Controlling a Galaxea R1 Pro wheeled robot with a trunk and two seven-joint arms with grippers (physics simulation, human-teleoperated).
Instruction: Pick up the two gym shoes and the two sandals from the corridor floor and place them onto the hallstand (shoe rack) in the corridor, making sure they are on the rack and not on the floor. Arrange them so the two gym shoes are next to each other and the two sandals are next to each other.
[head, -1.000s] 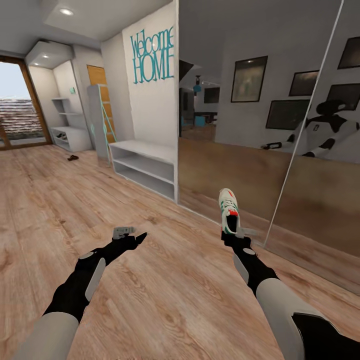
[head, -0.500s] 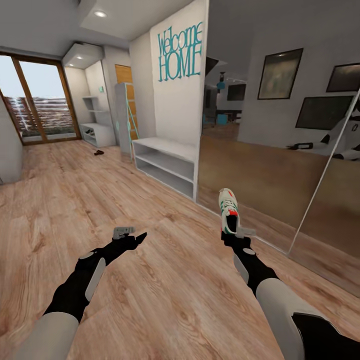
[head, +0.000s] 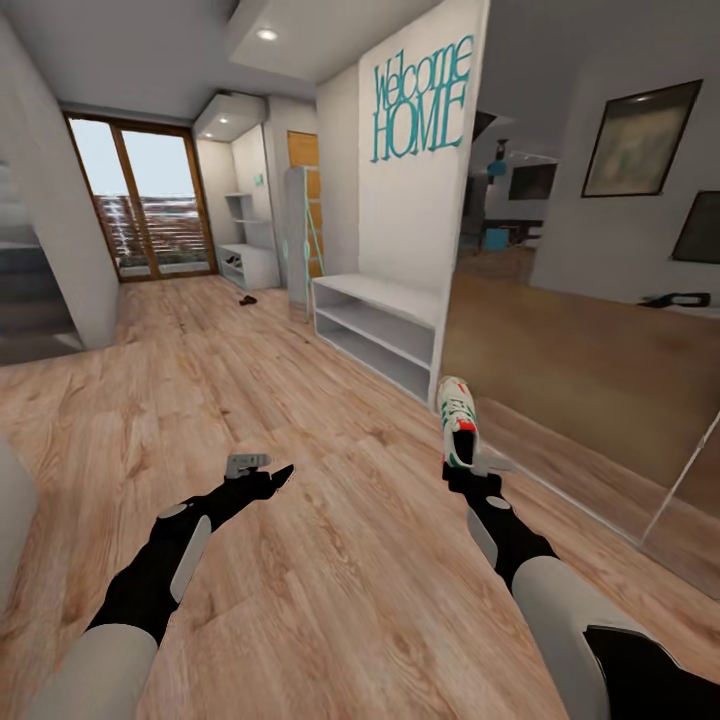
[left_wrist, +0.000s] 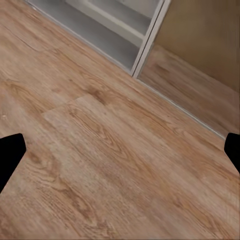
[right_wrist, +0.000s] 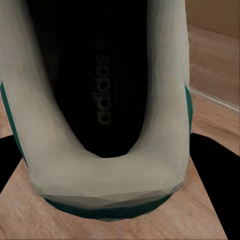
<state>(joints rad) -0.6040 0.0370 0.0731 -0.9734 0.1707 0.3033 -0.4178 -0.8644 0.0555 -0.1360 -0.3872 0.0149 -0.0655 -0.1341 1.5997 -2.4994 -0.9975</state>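
Head view, right tool (head: 470, 470) clamped on gym shoe (head: 457, 420), left tool (head: 262, 468) spread, empty

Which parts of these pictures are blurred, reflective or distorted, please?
Head view: the mirror wall reflects the floor and framed pictures, and the far hallstand is small and soft. Right wrist view: the gym shoe is very near, its edges smeared. Left wrist view: the corridor floor looks evenly lit and fairly sharp.

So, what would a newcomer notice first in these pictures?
First, the white gym shoe with green stripes, held up in the right hand above the wood floor. Then the teal "Welcome HOME" lettering on the white wall above the low white bench.
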